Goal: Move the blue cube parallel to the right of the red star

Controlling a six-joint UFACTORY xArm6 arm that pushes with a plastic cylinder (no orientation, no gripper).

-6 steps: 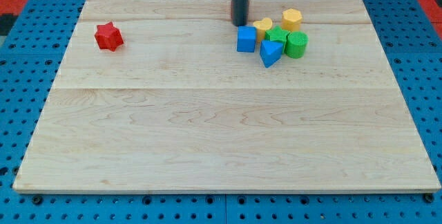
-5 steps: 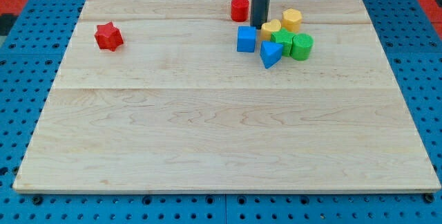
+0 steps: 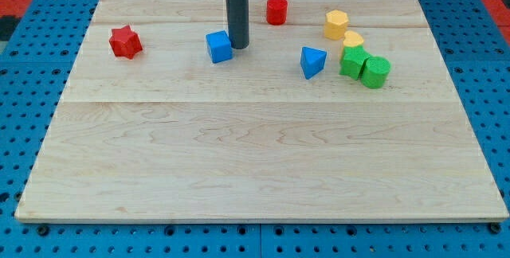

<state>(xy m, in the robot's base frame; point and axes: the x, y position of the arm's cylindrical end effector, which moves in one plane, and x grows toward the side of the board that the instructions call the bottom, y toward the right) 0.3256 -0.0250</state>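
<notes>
The blue cube (image 3: 218, 46) sits on the wooden board (image 3: 255, 154) in its upper part, left of centre. The red star (image 3: 125, 41) lies further to the view's left at about the same height, with a clear gap between them. My tip (image 3: 238, 45) stands right against the cube's right side. The rod rises straight up to the view's top.
A red cylinder (image 3: 276, 9) stands near the top edge, right of the rod. A blue triangular block (image 3: 312, 61) lies to the view's right. Further right are a yellow block (image 3: 336, 24), a second yellow block (image 3: 352, 40), a green block (image 3: 353, 61) and a green cylinder (image 3: 374, 72).
The blue cube has slid left, away from the cluster and toward the red star, with my tip behind it. One yellow block and the green blocks have shifted right and toward the front.
</notes>
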